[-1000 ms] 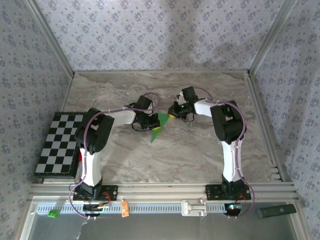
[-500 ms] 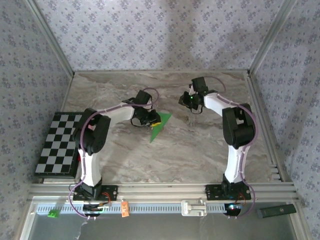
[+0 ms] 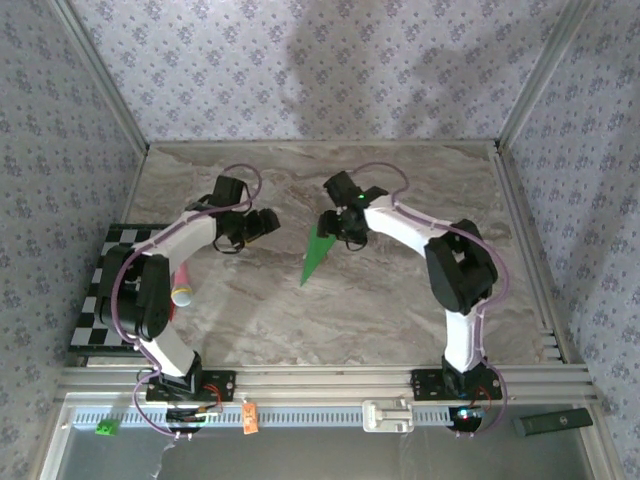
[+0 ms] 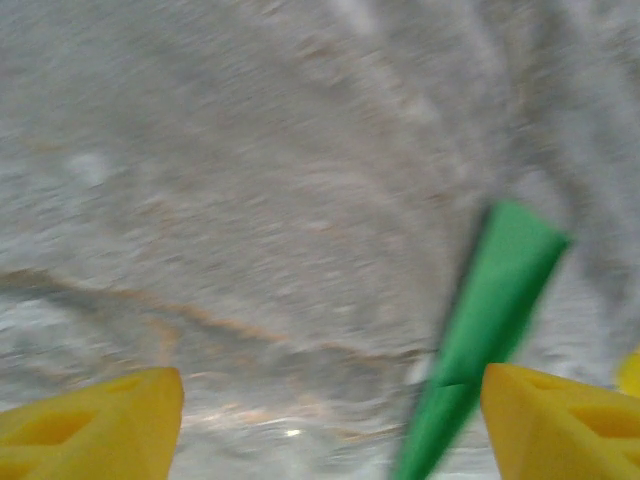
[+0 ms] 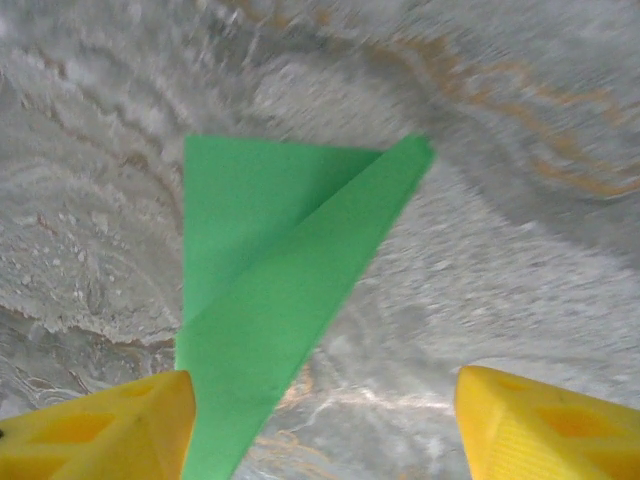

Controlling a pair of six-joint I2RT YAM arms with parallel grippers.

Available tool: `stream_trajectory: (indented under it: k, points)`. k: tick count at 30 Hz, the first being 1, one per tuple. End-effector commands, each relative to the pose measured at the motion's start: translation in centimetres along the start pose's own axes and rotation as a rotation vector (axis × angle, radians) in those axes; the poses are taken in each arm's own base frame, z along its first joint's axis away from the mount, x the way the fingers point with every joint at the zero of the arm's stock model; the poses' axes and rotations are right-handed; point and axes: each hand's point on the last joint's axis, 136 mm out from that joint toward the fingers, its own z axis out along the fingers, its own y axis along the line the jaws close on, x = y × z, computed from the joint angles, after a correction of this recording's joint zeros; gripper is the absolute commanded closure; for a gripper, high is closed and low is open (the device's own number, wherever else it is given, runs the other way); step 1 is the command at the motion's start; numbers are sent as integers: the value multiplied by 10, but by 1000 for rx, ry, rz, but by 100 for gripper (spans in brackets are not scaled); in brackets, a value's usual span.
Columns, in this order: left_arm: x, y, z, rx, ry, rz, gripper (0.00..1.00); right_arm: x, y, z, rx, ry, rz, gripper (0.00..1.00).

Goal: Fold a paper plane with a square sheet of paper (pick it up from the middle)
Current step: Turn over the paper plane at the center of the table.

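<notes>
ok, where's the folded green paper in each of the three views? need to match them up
Top external: the folded bright green paper lies mid-table as a slim wedge, its tip toward the arm bases.
Left wrist: lower right, a narrow blurred strip running off the bottom edge.
Right wrist: centre-left, two overlapping triangular flaps, running off the bottom edge.
Shared landmark: the grey marbled tabletop with brown veins, directly under the paper.

We record a left arm and a right arm, both white with black joints, purple cables looped alongside, and yellow jaws with triangular recesses.
</notes>
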Motion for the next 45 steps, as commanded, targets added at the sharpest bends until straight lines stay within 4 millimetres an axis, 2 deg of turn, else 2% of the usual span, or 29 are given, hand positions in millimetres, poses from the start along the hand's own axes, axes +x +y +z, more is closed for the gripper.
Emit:
stream_trajectory:
  k: [1, 5, 9, 16, 21, 26, 31, 35, 36, 41, 45]
  points:
    - [1, 22, -10, -74, -25, 30, 15, 4, -4, 3, 142, -6, 7, 26]
    - [4, 33, -10, -84, -29, 21, 8, 6, 7, 14, 201, -2, -18, 25]
    - [7, 37, -12, -86, -34, 24, 1, 13, 7, 23, 268, 24, -18, 26]
    - [7, 40, -13, -92, -44, 28, 0, 25, 7, 31, 291, 77, -34, 35]
    - [7, 41, -14, -100, -47, 23, 0, 25, 1, 24, 321, 63, -29, 44]
    - [7, 43, -15, -111, -48, 19, 0, 26, -2, 23, 324, 61, -14, 59]
    - [6, 43, -16, -117, -51, 14, 0, 27, -4, 22, 326, 63, -6, 80]
    - [3, 44, -20, -121, -65, 7, 0, 20, -3, 15, 314, 28, -15, 97]
    - [2, 45, -22, -121, -74, 2, 0, 17, 0, 12, 301, 17, -23, 100]
    - [-6, 50, -38, -105, -128, -40, 0, 0, 21, -8, 205, -47, -110, 100]
    - [-11, 59, -51, -86, -183, -101, 0, -11, 61, -23, -2, -78, -230, 100]
